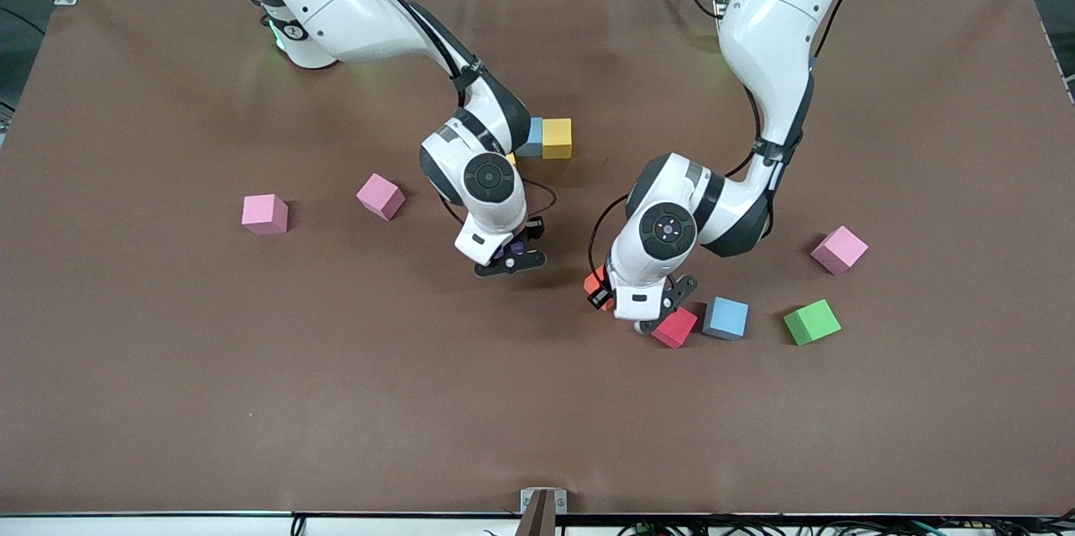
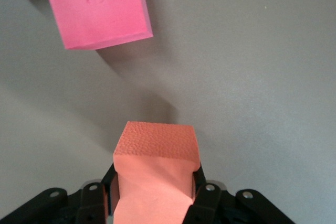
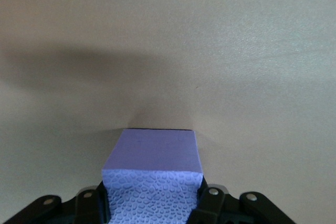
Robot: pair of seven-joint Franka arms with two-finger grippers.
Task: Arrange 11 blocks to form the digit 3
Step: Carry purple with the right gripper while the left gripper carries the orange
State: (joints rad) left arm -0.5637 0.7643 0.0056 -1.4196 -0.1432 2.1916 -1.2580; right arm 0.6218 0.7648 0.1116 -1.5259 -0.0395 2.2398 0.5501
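1. The left gripper is clamping an orange block between its fingers, hovering low over the table right beside a red block.
2. The right gripper is gripping a purple block tight, hanging over bare table near the middle.
3. A light blue block is sitting just beside the red one, toward the left arm's end, and a green block is lying farther along that way.
4. Up near the right arm's wrist, another light blue block and a yellow block are touching side by side, farther from the front camera.
5. Three pink cubes are sitting apart: two toward the right arm's end, one near the green block.
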